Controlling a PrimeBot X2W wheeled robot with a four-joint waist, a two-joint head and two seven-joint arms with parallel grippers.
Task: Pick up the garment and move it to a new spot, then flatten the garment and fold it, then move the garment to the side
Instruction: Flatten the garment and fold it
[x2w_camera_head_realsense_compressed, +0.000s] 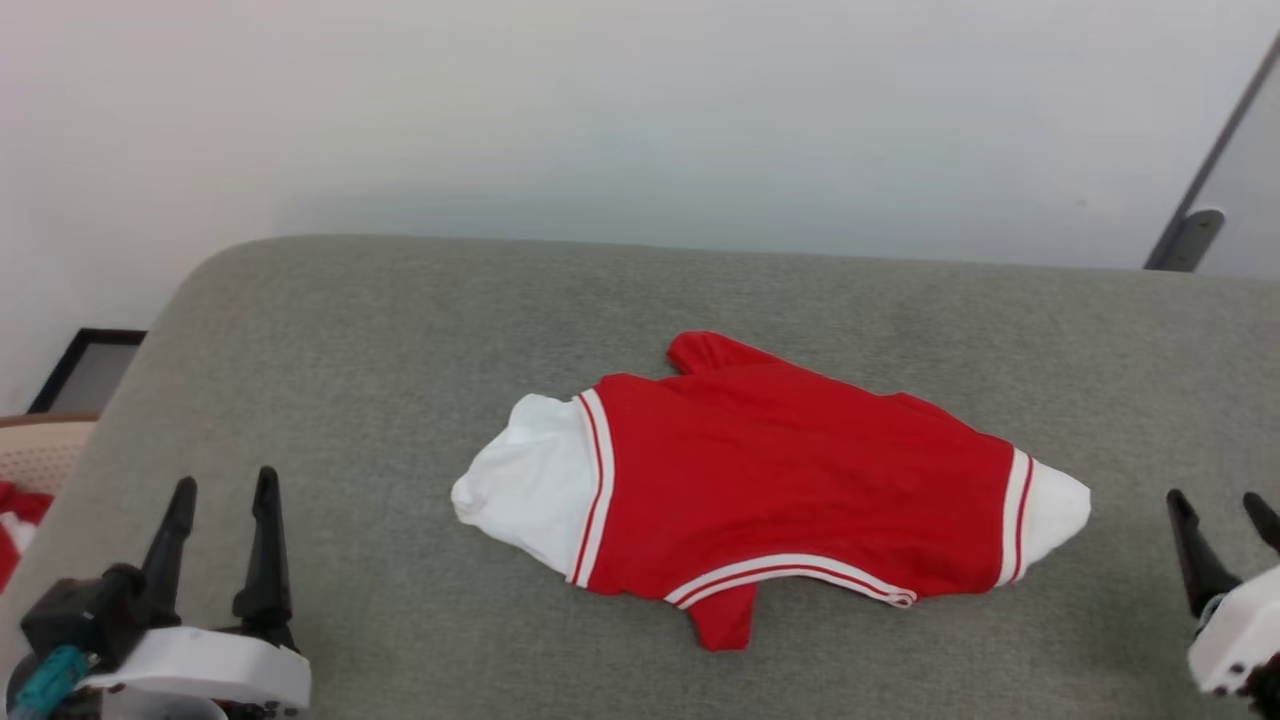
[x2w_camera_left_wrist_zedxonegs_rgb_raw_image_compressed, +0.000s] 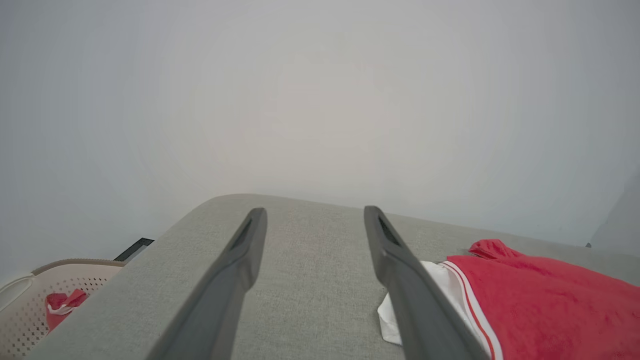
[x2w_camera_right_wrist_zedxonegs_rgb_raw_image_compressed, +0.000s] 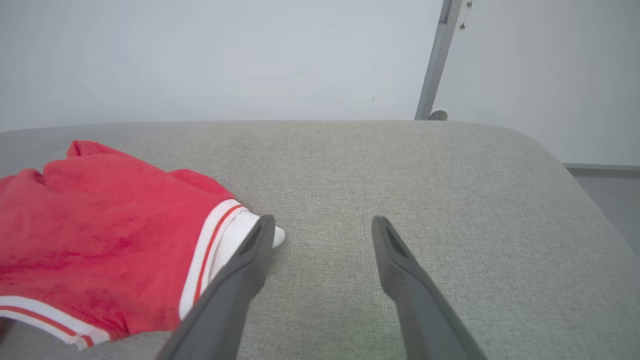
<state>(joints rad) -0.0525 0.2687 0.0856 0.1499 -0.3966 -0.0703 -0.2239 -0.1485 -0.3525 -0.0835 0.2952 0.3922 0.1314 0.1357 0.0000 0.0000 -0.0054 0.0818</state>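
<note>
Item: garment (x2w_camera_head_realsense_compressed: 790, 480), red w/ white stripe trim, white panels at both ends; lying spread flat mid-counter (x2w_camera_head_realsense_compressed: 400, 330), grey fabric top; sitting betw. the two grippers, touching neither.
L gripper (x2w_camera_head_realsense_compressed: 225, 485): hovering over counter's near-left corner; fingers standing apart, holding nothing; garment's white end lying to its right, apart from it.
R gripper (x2w_camera_head_realsense_compressed: 1216, 500): hovering at near-right edge; fingers standing apart, empty; garment's other white end lying near its left finger.
Misc: pale perforated basket (x2w_camera_left_wrist_zedxonegs_rgb_raw_image_compressed: 30, 295) sitting off counter's left end; red-white cloth wad (x2w_camera_left_wrist_zedxonegs_rgb_raw_image_compressed: 62, 302) lying inside.
</note>
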